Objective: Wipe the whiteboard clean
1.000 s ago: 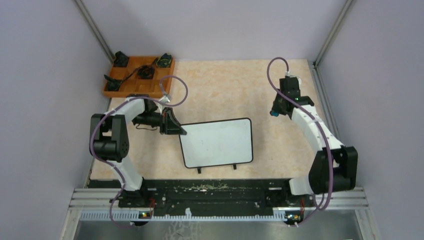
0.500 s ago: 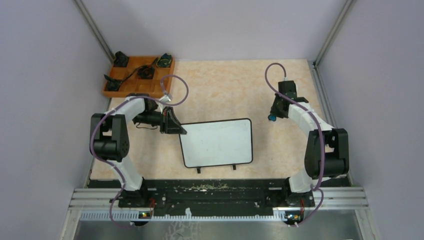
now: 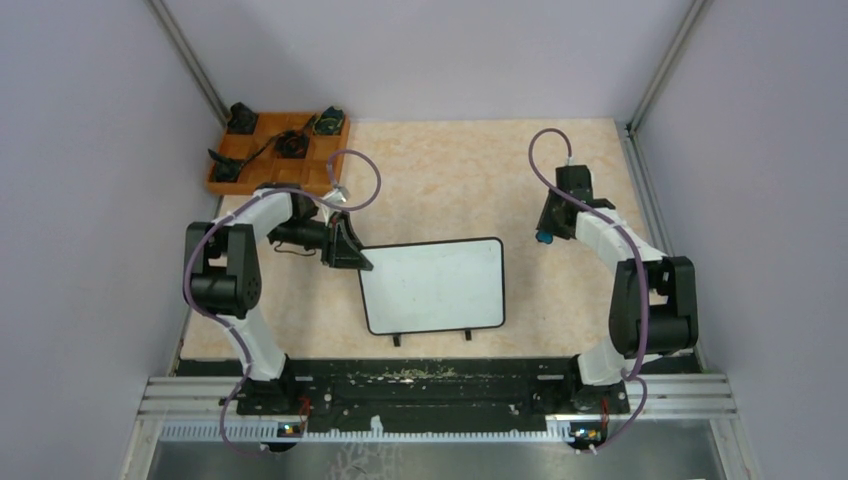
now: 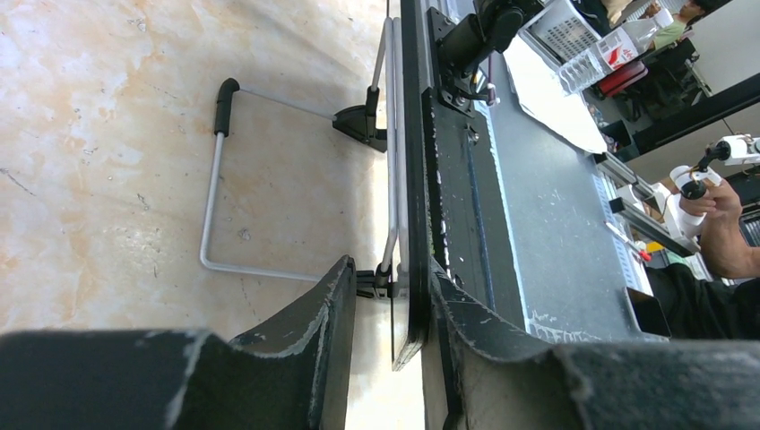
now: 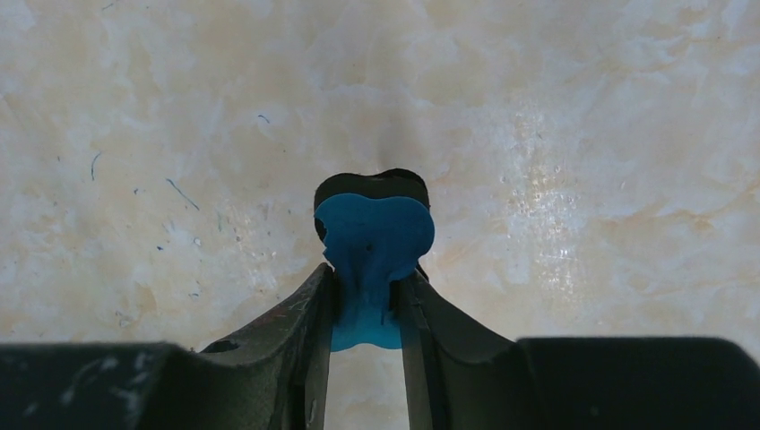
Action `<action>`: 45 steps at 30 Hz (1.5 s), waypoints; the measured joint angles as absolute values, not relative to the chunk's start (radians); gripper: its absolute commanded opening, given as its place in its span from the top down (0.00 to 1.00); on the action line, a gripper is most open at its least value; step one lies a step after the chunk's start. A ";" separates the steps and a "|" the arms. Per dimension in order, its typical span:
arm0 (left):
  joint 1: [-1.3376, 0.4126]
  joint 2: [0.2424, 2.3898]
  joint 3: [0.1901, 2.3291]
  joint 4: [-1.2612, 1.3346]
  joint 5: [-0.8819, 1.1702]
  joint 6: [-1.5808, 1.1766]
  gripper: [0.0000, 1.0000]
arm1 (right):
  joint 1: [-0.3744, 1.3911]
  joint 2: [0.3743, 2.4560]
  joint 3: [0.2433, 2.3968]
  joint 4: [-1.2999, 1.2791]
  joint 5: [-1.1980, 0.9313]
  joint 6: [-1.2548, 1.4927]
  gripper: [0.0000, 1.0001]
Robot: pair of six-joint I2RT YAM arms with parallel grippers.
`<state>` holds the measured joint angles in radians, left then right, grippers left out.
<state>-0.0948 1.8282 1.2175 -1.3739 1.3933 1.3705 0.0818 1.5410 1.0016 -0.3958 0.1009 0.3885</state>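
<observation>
The whiteboard [image 3: 435, 285] stands propped at a slant in the middle of the table, its face blank, two small black feet at its near edge. My left gripper [image 3: 352, 250] is at its far left corner. In the left wrist view the board's black edge [image 4: 410, 179] stands between the jaws of the left gripper [image 4: 385, 278], against one finger with a gap to the other, so they are open. My right gripper [image 3: 543, 238] hangs low right of the board, apart from it. It [image 5: 367, 278] is shut on a blue eraser [image 5: 374, 242] close above the bare tabletop.
An orange wooden tray [image 3: 215, 187] with small dark parts sits at the far left corner. The board's wire stand [image 4: 211, 197] is folded out underneath. Purple walls with metal posts enclose the table, and a black rail [image 3: 430, 385] runs along the near edge.
My right arm has folded back and its gripper has come nearer and lower with the eraser. The left jaws have parted slightly around the board's corner. The board has not moved.
</observation>
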 measured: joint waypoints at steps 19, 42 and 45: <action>-0.096 1.852 1.266 -1.410 1.378 1.388 0.56 | 0.082 1.572 0.988 -0.382 0.076 0.389 0.63; -0.096 1.820 1.293 -1.289 1.368 1.221 0.32 | 0.082 1.592 0.968 -0.350 0.057 0.389 0.60; -0.096 1.815 1.311 -1.267 1.366 1.187 0.29 | 0.082 1.592 0.968 -0.347 0.057 0.389 0.60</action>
<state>-0.0956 1.8153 1.3109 -1.2671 1.3659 1.1866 0.0818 1.5917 0.9684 -0.3470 0.0566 0.3885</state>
